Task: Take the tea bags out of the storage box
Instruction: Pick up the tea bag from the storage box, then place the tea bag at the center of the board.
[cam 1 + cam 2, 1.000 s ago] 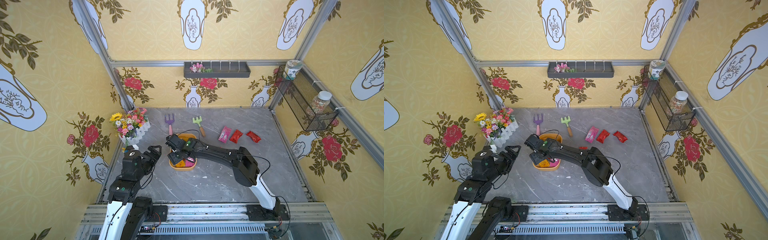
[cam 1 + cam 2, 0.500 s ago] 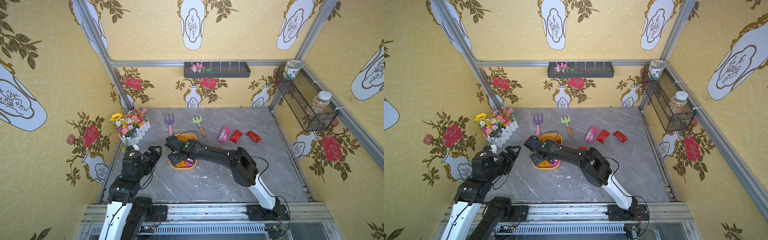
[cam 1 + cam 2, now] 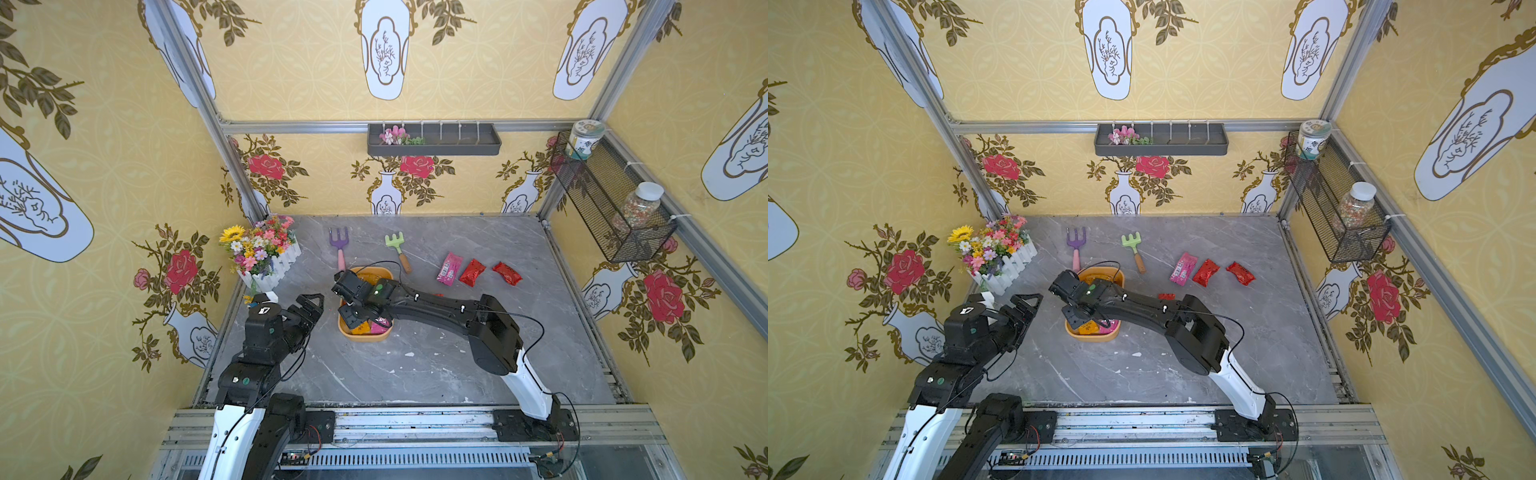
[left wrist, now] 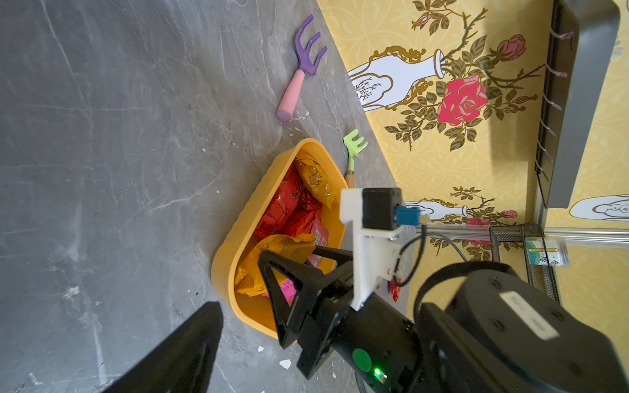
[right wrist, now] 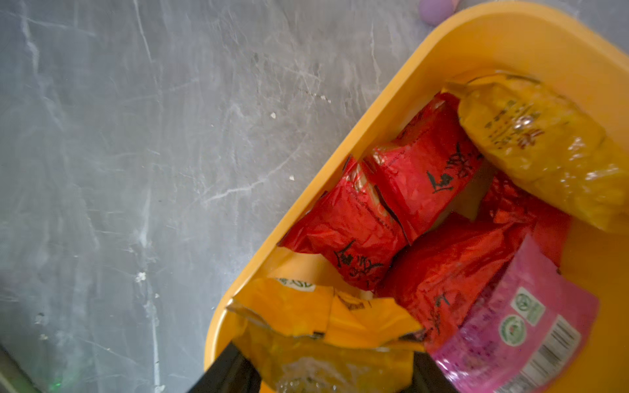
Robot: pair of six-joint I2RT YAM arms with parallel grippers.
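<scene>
My right claw (image 5: 328, 370) was down in the near end of the storage box (image 5: 510, 41), half closed, one finger on each side of a crumpled golden sachet (image 5: 323, 326). I could not tell whether it was clamped. The box wall ran just beside one finger and a pink sachet (image 5: 517, 320) lay against the other. Just past the fingertips, red sachets (image 5: 425, 170) crowded together, one tucked under the golden one's edge. A second golden sachet (image 5: 544, 149) lay at the far end.

Beyond the box lay a purple rake (image 3: 338, 245) and a green rake (image 3: 397, 245). Well off to the right, three tea bags (image 3: 471, 272) lay in a row on the table (image 3: 415, 365). My left claw (image 3: 311, 305) hung wide open and empty, to the left of the box.
</scene>
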